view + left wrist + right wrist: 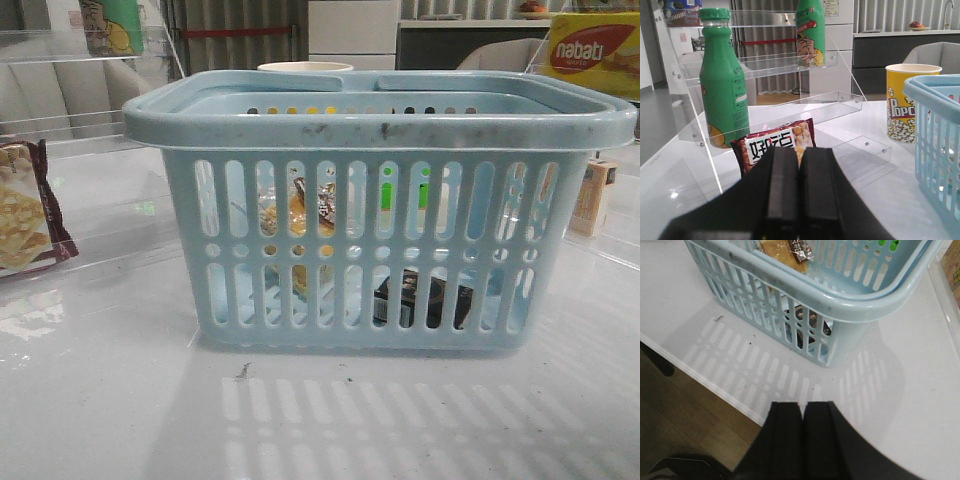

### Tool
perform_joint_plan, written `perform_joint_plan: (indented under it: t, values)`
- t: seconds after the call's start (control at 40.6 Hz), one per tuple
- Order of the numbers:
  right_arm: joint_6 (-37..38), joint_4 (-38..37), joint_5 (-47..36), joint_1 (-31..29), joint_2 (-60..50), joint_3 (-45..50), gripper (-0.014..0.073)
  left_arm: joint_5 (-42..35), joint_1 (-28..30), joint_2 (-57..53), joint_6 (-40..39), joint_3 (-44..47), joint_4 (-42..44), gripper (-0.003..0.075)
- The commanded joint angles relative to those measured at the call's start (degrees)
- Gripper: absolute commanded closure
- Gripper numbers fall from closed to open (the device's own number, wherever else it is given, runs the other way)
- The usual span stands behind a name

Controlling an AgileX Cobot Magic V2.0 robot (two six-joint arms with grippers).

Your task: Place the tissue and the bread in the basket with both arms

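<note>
Front view: I see the basket (380,240) standing upright on the white tabletop (120,400), centred and close to the camera. Through its slotted near wall I make out the bread (300,215) in crinkly clear wrap, left of centre inside, and the tissue (420,300), a low black pack lying on the basket floor to the right of the bread. A cracker packet (25,220) lies on the tabletop well to the left of the basket. Left wrist view: my left end effector (799,185) is clenched with its fingers pressed together and nothing between them; beyond it stand a green bottle (724,85) and a popcorn cup (907,102) just beside the basket rim (935,95). Right wrist view: my right end effector (802,440) is likewise clenched and empty, above the tabletop edge, apart from the basket (850,305).
</note>
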Motion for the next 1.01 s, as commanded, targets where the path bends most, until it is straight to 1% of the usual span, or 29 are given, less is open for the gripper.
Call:
perform_joint_plan:
  t: [0.0, 0.345, 0.419, 0.493, 0.591, 0.665, 0.764, 0.887, 0.986]
  values:
    - [-0.28, 0.38, -3.72, -0.08, 0.09, -1.64, 0.0537, -5.10, 0.08, -1.04, -0.69, -0.08, -0.05, 0.0630]
    - [-0.28, 0.38, -3.70, 0.01, -0.61, -1.46, 0.0537, -5.10, 0.08, -1.04, -0.69, -0.08, -0.05, 0.0630]
    - [-0.28, 0.38, -5.09, -1.10, -1.91, -0.69, 0.0537, -5.10, 0.08, -0.93, -0.69, -0.08, -0.05, 0.0630]
    - [-0.28, 0.38, -8.84, -4.17, -4.39, 1.54, 0.0537, -5.10, 0.08, -0.93, -0.69, -0.08, -0.05, 0.0630]
    - [-0.28, 0.32, -16.40, -9.31, -9.08, 6.20, 0.0537, -5.10, 0.08, -0.93, -0.69, -0.08, -0.05, 0.0630]
    - [-0.28, 0.32, -22.40, -12.70, -13.05, 10.98, 0.0537, -5.10, 0.08, -0.93, -0.69, -0.08, -0.05, 0.0630]
    - [-0.28, 0.32, -27.93, -16.91, -18.90, 17.03, 0.0537, -5.10, 0.08, -0.93, -0.69, -0.08, -0.05, 0.0630]
    - [-0.28, 0.32, -30.33, -20.48, -24.52, 23.63, 0.0537, -5.10, 0.08, -0.93, -0.69, -0.08, -0.05, 0.0630]
    - [-0.28, 0.38, -31.49, -22.00, -28.02, 27.61, 0.0537, -5.10, 0.08, -0.93, -0.69, -0.08, -0.05, 0.0630]
